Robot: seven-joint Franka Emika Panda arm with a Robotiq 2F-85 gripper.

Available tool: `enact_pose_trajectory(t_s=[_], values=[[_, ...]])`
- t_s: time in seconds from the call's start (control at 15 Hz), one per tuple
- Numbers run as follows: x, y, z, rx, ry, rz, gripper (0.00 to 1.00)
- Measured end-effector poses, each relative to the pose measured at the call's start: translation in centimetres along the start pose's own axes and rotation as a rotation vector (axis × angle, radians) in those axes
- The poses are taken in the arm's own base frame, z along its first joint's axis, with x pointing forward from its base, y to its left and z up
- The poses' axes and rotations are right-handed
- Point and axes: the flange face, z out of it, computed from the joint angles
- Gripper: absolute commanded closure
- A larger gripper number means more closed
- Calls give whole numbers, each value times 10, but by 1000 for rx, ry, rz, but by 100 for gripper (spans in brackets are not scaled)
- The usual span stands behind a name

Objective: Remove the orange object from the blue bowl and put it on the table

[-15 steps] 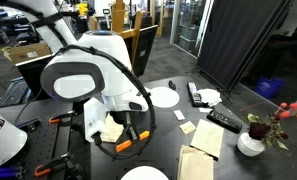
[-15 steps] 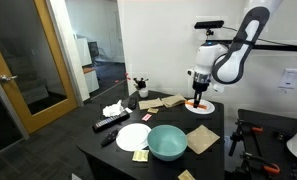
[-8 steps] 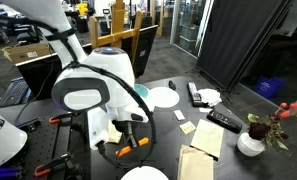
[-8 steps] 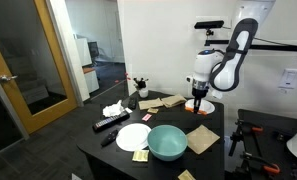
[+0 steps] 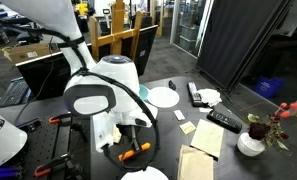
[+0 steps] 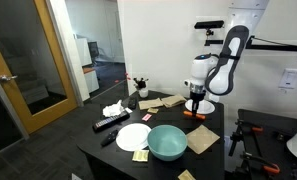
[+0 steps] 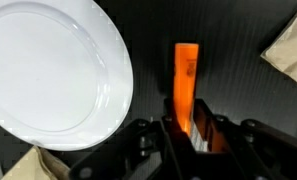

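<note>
The orange object (image 7: 185, 85) is a slim bright-orange stick held between my gripper's (image 7: 184, 137) fingers, low over the black table (image 7: 223, 75). In the wrist view it points away from the jaws, beside a white plate (image 7: 53, 70). In an exterior view the gripper (image 6: 196, 108) hangs just above the table at the far side, with orange showing under it (image 6: 195, 115). In an exterior view the stick's orange end (image 5: 144, 148) shows below the arm. The blue bowl (image 6: 167, 141) stands apart, near the table's front.
White plates (image 6: 133, 136) (image 5: 165, 96), tan napkins (image 6: 201, 139) (image 5: 200, 155), remotes (image 5: 224, 120) (image 6: 110, 123), and a small vase with flowers (image 5: 253, 140) lie around the table. Clamps with orange handles (image 5: 58, 118) sit at the table's side.
The arm has moved down with the orange stick, bringing it lower toward the table top.
</note>
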Motion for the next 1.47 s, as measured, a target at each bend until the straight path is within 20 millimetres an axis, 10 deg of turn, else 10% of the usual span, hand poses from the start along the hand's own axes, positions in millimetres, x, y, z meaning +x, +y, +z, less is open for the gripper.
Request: enact_pose_trajectory(t_s=[0.33,0.67,1.47], values=[[8,-4,-3,-3,14,-14,2],[22,-16,-31,-9,73,-43,0],[23,-28,-184,-85,183,-51,0]])
